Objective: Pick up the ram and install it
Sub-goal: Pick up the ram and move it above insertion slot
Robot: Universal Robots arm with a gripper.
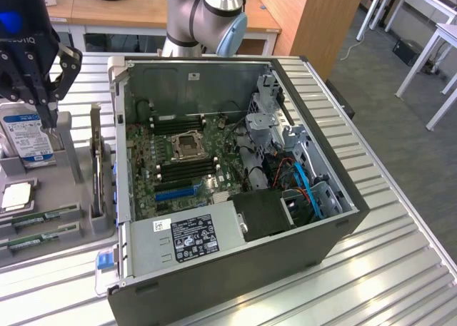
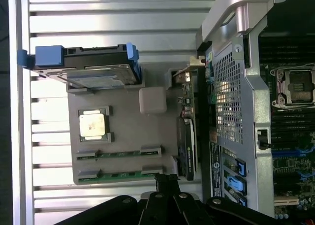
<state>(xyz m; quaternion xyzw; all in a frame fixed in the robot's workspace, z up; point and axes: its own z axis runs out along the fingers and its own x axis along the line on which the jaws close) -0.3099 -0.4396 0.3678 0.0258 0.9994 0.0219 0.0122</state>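
- My exterior camera sits high and off the arm. It looks down at a slant over the open computer case point(image 1: 235, 190) on the ribbed tabletop point(image 1: 400, 269), from a moderate way back.
- My wrist camera looks straight down past the gripper point(image 2: 166, 180) onto the grey parts tray point(image 2: 128, 131), from well above it.
- Both views share that tray, the case's tray-side wall and part of the motherboard point(image 1: 178, 162).
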